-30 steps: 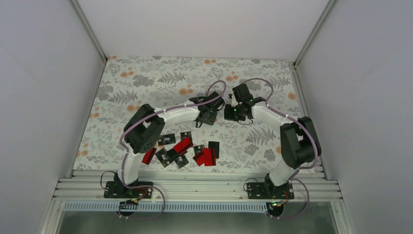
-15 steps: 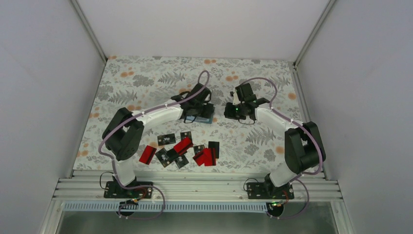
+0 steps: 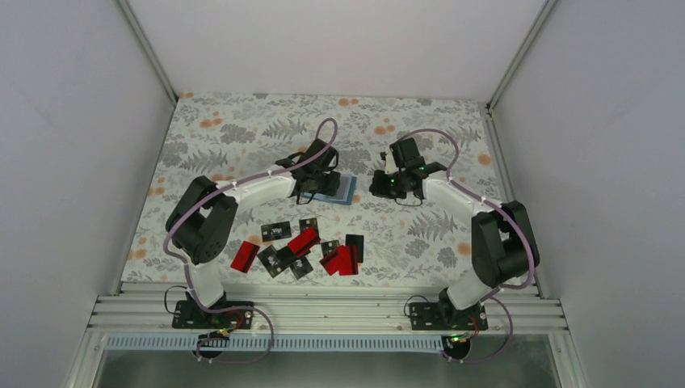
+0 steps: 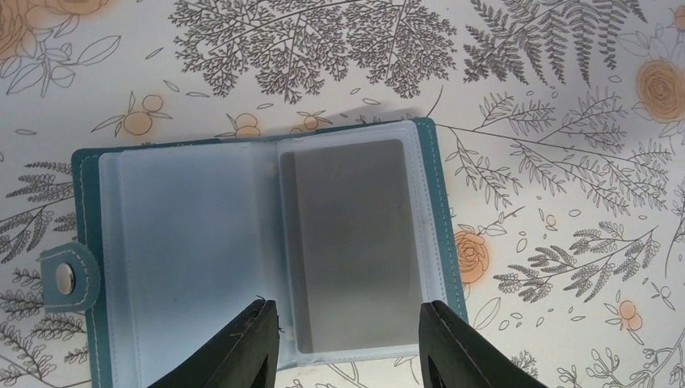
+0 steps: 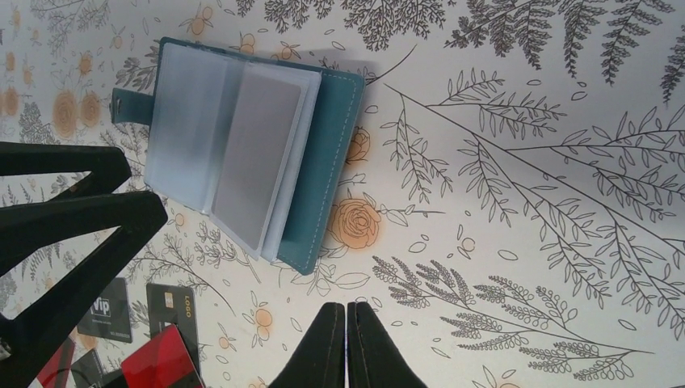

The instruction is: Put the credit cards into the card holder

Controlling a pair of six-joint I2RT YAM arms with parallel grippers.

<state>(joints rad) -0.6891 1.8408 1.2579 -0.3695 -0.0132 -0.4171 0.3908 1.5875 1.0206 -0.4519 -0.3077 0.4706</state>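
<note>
The teal card holder (image 3: pixel 346 191) lies open on the flowered cloth, with clear plastic sleeves showing (image 4: pixel 194 250). Its right sleeve holds a grey card-sized sheet (image 4: pixel 351 242). My left gripper (image 4: pixel 349 327) is open and empty, just above the near edge of that right sleeve; it also shows in the top view (image 3: pixel 321 186). My right gripper (image 5: pixel 347 311) is shut and empty, over bare cloth to the right of the holder (image 5: pixel 323 170); it also shows in the top view (image 3: pixel 378 191). Several red and black credit cards (image 3: pixel 303 246) lie in a loose heap nearer the arm bases.
In the right wrist view the left arm's black fingers (image 5: pixel 73 218) reach in from the left beside the holder, with black cards (image 5: pixel 170 311) and a red card (image 5: pixel 161 360) below. White walls and metal rails (image 3: pixel 323 311) bound the cloth.
My left arm has moved a little left and up, uncovering the open card holder on the cloth. My right gripper has stayed almost still. The heap of cards has not moved.
</note>
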